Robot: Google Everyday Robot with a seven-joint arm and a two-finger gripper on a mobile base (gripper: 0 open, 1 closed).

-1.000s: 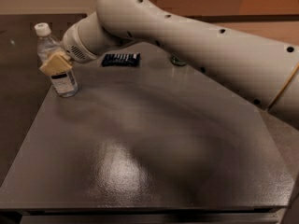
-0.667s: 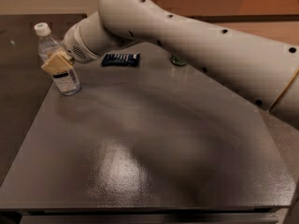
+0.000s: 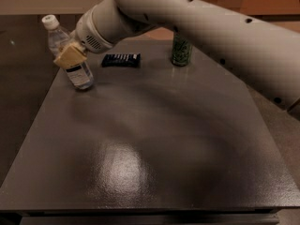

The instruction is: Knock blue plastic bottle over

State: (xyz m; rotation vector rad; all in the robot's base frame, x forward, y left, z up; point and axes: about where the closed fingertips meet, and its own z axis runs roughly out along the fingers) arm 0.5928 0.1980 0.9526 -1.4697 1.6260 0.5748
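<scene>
The blue plastic bottle (image 3: 78, 73), clear with a white cap and a white-and-dark label, stands at the table's far left and leans with its cap toward the upper left. My gripper (image 3: 70, 55), tan-tipped at the end of the white arm (image 3: 197, 22), presses against the bottle's middle from the right and covers part of its label.
A green drink can (image 3: 182, 48) stands at the back of the dark table (image 3: 154, 144), right of centre. A flat dark-blue snack wrapper (image 3: 121, 60) lies between the bottle and the can. The table's left edge runs close to the bottle.
The bottle has tilted a little more, cap leaning left. The arm has lifted and shifted, so the green can now shows behind it.
</scene>
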